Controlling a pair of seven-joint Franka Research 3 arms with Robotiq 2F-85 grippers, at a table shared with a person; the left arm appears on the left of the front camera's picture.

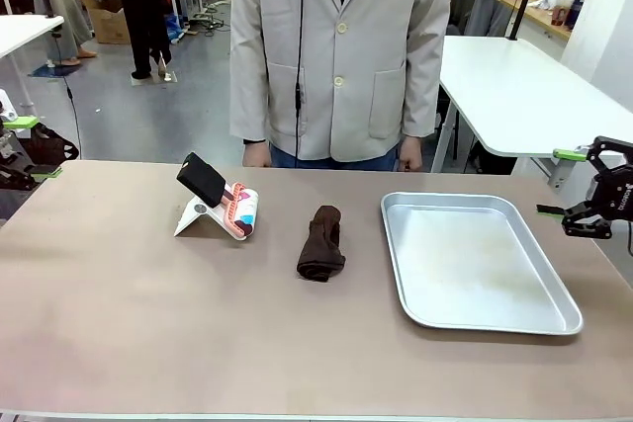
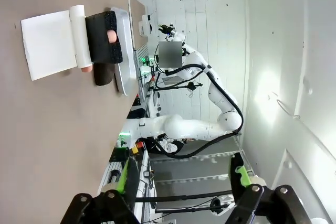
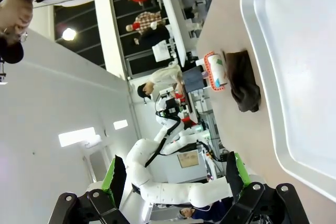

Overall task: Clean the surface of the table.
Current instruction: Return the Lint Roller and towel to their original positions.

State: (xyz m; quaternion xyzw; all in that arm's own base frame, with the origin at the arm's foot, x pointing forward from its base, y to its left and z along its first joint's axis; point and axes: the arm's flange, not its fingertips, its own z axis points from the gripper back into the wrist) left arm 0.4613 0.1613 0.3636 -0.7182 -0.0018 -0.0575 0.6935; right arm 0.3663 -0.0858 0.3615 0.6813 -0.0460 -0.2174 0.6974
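Lint roller (image 1: 223,203) label illegible (pink print); table (image 1: 148,323) unmarked.

My table (image 1: 119,323) has a smooth taupe-brown top with a pale front edge. Three things lie on it in a row across the middle. Toward my left sits a lint roller (image 1: 220,207) with a black handle, its white sheet peeled out onto the surface. Near the centre lies a rolled dark brown cloth (image 1: 321,242). To my right rests a shiny silver metal tray (image 1: 539,319), well apart from the cloth.
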